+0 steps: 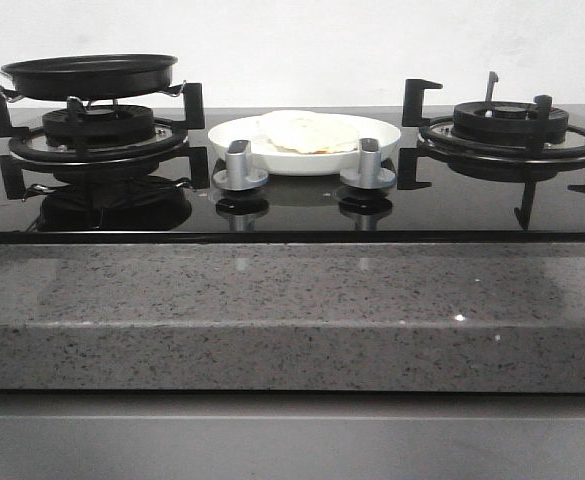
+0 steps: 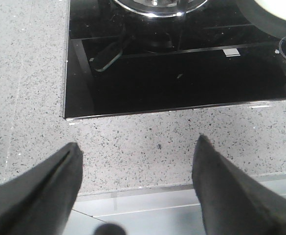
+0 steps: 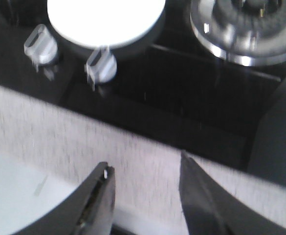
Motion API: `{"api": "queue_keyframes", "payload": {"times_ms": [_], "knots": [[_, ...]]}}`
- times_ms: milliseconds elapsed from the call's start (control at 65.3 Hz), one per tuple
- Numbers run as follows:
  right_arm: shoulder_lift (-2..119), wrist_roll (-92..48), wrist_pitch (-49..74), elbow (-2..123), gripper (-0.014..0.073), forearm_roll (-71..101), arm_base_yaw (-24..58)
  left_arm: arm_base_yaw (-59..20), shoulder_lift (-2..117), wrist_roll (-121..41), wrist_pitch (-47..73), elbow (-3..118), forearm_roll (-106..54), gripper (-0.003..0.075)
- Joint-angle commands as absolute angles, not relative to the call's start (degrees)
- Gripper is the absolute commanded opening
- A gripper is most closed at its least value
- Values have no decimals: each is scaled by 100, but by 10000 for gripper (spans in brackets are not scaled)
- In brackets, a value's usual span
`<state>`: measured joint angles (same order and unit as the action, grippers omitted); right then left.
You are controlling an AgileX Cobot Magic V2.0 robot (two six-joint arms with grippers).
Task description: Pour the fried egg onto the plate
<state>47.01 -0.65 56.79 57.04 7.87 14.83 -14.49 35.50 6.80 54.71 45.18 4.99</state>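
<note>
- The frying pan (image 1: 90, 75) sits on the left burner (image 1: 97, 128) in the front view, level and with nothing visible in it from this low angle; by the look of things the pour is already done.
- The left pincer (image 2: 138, 164) is spread wide and holds nothing, hovering over the speckled worktop (image 2: 25, 98) just in front of the hob's glass edge (image 2: 172, 93). I judge it is parked clear of the pan.
- In the middle, the plate (image 1: 372, 150) rests on the hob behind the two silver knobs (image 1: 240, 165), between the burners, where a pan tipped from the left can reach it.
- The fried egg (image 1: 307, 131) lies on the plate, a pale heap rising above the rim.
- The right pincer (image 3: 145, 178) is also spread and empty, above the worktop edge near the right burner (image 3: 253, 24).
- Only the front view shows the egg: the right wrist view is blurred and the plate (image 3: 106, 19) is washed out white there. Neither arm appears in the front view; only the wrist views show their pincers.
</note>
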Motion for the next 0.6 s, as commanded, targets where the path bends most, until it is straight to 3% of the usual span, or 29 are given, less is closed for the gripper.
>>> {"api": "queue_keyframes", "payload": {"times_ms": [0,245,337,429,582], "knots": [[4255,-157,5295,5451,347,763,1474,-1476,3549,738,5104,4670,546,470],[3162,-157,5284,4588,345,763,1474,-1476,3549,738,5104,4670,546,470],[2879,-157,5284,4389,297,749,1474,-1476,3549,738,5104,4670,546,445],[2701,-157,5290,4272,194,722,1474,-1476,3549,738,5104,4670,546,354],[2671,-157,5283,4257,-6,709,1474,-1476,3549,738,5104,4670,546,120]]}}
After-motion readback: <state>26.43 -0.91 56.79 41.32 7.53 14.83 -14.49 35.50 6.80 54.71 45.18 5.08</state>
